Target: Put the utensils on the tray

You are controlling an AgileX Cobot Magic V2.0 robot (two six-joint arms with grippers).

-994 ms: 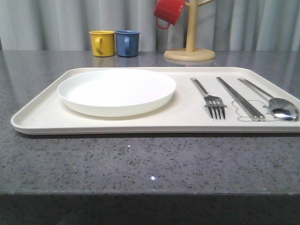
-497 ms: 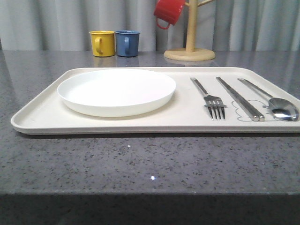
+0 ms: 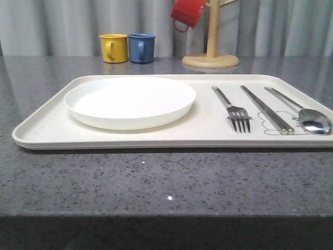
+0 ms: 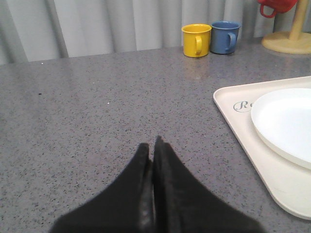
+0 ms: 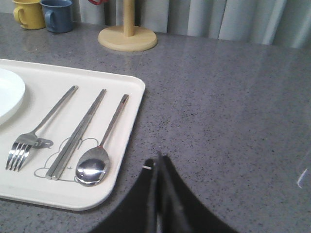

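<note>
The cream tray (image 3: 47, 127) lies across the grey table. On it sit the white plate (image 3: 129, 101) at the left, then the fork (image 3: 232, 108), the pair of chopsticks (image 3: 266, 109) and the spoon (image 3: 307, 117) side by side at the right. In the right wrist view the fork (image 5: 36, 132), chopsticks (image 5: 77, 135) and spoon (image 5: 100, 151) lie on the tray (image 5: 124, 160). My right gripper (image 5: 156, 161) is shut and empty over bare table beside the tray's corner. My left gripper (image 4: 151, 144) is shut and empty over bare table, apart from the tray (image 4: 243, 131) and plate (image 4: 286, 121).
A yellow mug (image 3: 114, 47) and a blue mug (image 3: 141, 47) stand at the back of the table. A wooden mug tree (image 3: 210, 54) with a red mug (image 3: 188, 12) hanging on it stands behind the tray. Grey curtains close the background.
</note>
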